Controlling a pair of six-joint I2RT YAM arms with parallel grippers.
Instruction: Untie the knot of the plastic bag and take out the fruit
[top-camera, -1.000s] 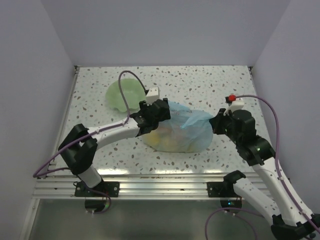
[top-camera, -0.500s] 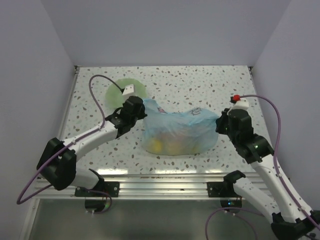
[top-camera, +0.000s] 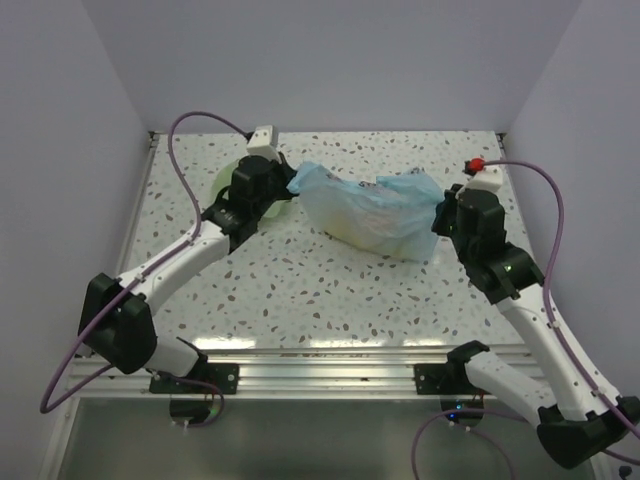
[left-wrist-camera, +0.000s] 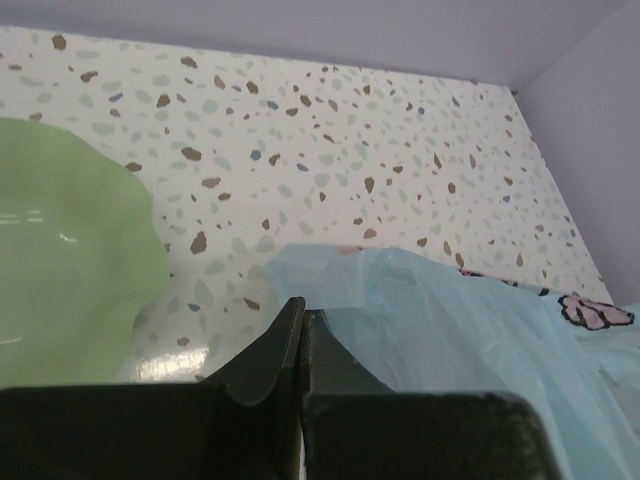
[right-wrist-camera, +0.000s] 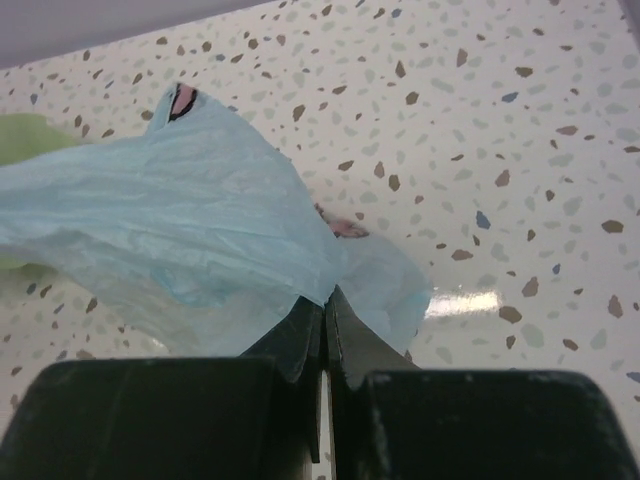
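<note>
Robot lab test cell: plain pale walls (top-camera: 330, 60) box in speckled white terrazzo-look tabletop (top-camera: 330, 300), silver aluminium extrusion rail (top-camera: 320, 366) along near edge.

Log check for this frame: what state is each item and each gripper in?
plastic bag: pulled out from both ends, sagging in the middle.
left gripper: shut on one edge of the bag.
right gripper: shut on the bag's other end.
fruit: inside the bag, only a yellowish blur through the film.
knot: not made out in any view.
green bowl: upright, visible part empty.
</note>
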